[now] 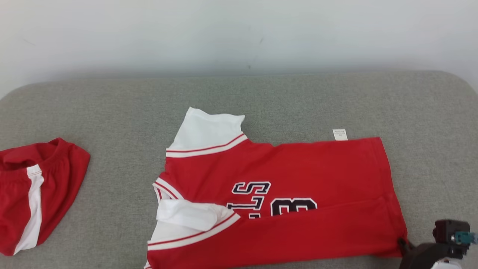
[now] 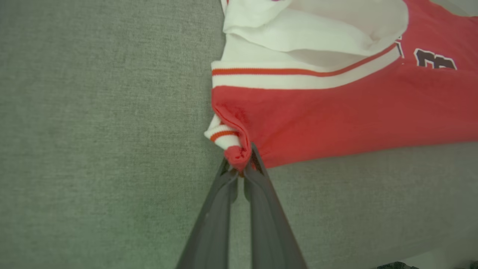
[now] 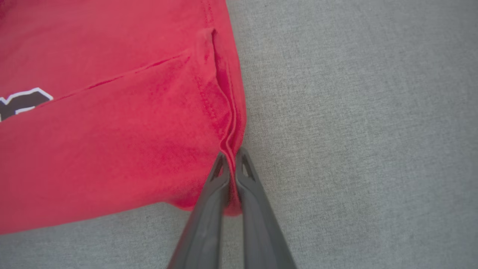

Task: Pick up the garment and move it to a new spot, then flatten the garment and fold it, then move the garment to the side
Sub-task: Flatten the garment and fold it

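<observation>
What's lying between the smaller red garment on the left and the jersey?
Nothing: the head view shows bare grey cushion separating the smaller red garment from the jersey.

The red jersey [image 1: 298,168], with white sleeves and dark lettering, lies flat along the cushion's [image 1: 112,108] front edge. Its collar is left, its hem right, and its near side is folded over the print.

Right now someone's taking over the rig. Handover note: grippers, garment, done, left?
Left gripper: shut on the red jersey at its near sleeve-end corner.
Right gripper: shut on the jersey's near hem corner.
The jersey lies spread on the grey cushion; red-and-white shorts sit apart at the left.
Done: laid flat, near strip folded over the lettering.
Left: finish folding, then move it to the side.
</observation>
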Tool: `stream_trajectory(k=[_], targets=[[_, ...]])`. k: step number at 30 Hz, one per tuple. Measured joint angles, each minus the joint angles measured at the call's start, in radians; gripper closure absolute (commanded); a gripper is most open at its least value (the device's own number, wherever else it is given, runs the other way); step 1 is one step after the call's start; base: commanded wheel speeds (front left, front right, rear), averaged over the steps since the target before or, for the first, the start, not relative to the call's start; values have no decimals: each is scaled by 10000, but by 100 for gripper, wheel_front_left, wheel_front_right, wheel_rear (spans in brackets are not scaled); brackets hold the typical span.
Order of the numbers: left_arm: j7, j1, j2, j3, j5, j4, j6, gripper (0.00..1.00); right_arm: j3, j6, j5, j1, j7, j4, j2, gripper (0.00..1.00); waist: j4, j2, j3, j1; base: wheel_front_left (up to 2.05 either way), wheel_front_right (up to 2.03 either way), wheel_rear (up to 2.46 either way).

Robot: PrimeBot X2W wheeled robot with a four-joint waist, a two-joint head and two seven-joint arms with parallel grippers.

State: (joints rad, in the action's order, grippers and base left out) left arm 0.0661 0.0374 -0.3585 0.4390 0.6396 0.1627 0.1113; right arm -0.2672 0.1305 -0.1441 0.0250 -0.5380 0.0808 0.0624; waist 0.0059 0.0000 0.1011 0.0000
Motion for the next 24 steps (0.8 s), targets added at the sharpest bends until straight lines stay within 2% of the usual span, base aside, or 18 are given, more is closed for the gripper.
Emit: stream_trajectory(k=[1, 2, 3, 4, 10, 14, 19, 24], targets=[[52, 96, -10, 15, 77, -84, 42, 100, -40, 0, -61, 131, -23, -21, -27, 100, 33, -1, -36, 0, 0, 0, 0], [102, 198, -15, 33, 127, -140, 71, 100, -46, 0, -117, 249, -42, -35, -40, 87, 65, 0, -74, 0, 0, 0, 0], [148, 256, -21, 56, 134, -171, 81, 71, -35, 0, -174, 366, -48, -48, -58, 4, 93, 0, -110, 0, 0, 0, 0], [146, 291, -21, 77, 134, -199, 117, 0, -35, 0, -213, 433, -71, -48, -73, 0, 117, 0, -143, 0, 0, 0, 0], [207, 389, -61, 35, 153, -267, 263, 0, 163, 0, -213, 519, -136, -359, -96, 0, 123, 0, -270, 0, 0, 0, 0], [349, 140, -385, -178, 142, -623, 384, 0, 282, 0, -157, 364, -180, -777, 119, 0, 70, -1, -287, -1, 0, 0, 0], [830, -1628, -767, -242, -368, -965, 370, 0, 575, 0, -332, -442, -330, -1266, 573, 0, 76, 0, -119, 0, 0, 0, 0], [1605, -4126, -245, -23, -433, 46, 90, 0, 888, -2, -552, -1924, -255, -1022, 872, 0, 8, 0, 331, 1, 0, 0, 0]])
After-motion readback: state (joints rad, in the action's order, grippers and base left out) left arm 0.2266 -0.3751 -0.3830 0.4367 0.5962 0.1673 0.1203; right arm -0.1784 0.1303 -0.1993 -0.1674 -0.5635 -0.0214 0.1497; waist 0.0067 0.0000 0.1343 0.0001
